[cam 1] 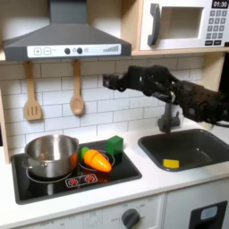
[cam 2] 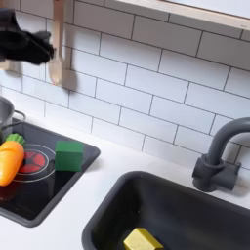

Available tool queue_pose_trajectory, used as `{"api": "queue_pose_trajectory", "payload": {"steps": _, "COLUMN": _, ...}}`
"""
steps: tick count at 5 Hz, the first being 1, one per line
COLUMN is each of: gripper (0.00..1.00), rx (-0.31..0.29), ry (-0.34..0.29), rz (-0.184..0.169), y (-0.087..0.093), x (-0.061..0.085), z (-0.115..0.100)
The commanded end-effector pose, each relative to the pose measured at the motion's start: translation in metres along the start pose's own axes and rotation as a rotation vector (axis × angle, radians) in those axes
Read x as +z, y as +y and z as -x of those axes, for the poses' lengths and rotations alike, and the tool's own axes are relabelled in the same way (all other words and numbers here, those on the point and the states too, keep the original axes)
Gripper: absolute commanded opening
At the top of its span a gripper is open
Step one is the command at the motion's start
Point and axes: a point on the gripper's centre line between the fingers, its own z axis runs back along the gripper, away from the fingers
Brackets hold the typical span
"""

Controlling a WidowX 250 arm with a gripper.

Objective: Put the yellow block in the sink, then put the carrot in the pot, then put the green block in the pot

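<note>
With the small bright yellow toy cube [cam 1: 171, 164] already in the dark grey basin [cam 1: 204, 141], the black gripper [cam 1: 109, 83], jaws seemingly empty though their width is unclear, should descend onto the orange tapered carrot [cam 1: 97, 160] beside the shiny silver pot [cam 1: 50, 154] and grip its middle.

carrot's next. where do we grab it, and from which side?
Probably the orange body mid-length, from straight above. The carrot lies flat on the stovetop, tapered, leafy end toward the pot, so closing across its width looks steadiest. The green block sits close behind it, so keep the fingers off that side. The gripper hangs high above, apparently empty.
</note>
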Motion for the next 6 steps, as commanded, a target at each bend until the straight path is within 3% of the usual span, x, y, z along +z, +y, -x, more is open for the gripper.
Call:
{"api": "queue_pose_trajectory", "payload": {"steps": 1, "gripper": 1.00, "rx": 0.034, "ry": -0.051, "rz": -0.012, "y": 0.003, "x": -0.012, "z": -0.016}}
{"api": "queue_pose_trajectory", "payload": {"steps": 2, "gripper": 1.00, "rx": 0.034, "ry": -0.085, "rz": -0.026, "y": 0.008, "x": -0.013, "z": -0.029}}
{"api": "queue_pose_trajectory", "payload": {"steps": 3, "gripper": 0.00, "rx": 0.054, "ry": -0.103, "rz": -0.033, "y": 0.009, "x": -0.016, "z": -0.035}}
{"api": "queue_pose_trajectory", "payload": {"steps": 4, "gripper": 0.00, "rx": 0.075, "ry": -0.097, "rz": -0.056, "y": 0.015, "x": -0.021, "z": -0.035}}
{"api": "queue_pose_trajectory", "payload": {"steps": 6, "gripper": 0.00, "rx": 0.061, "ry": -0.096, "rz": -0.085, "y": 0.024, "x": -0.031, "z": -0.037}}
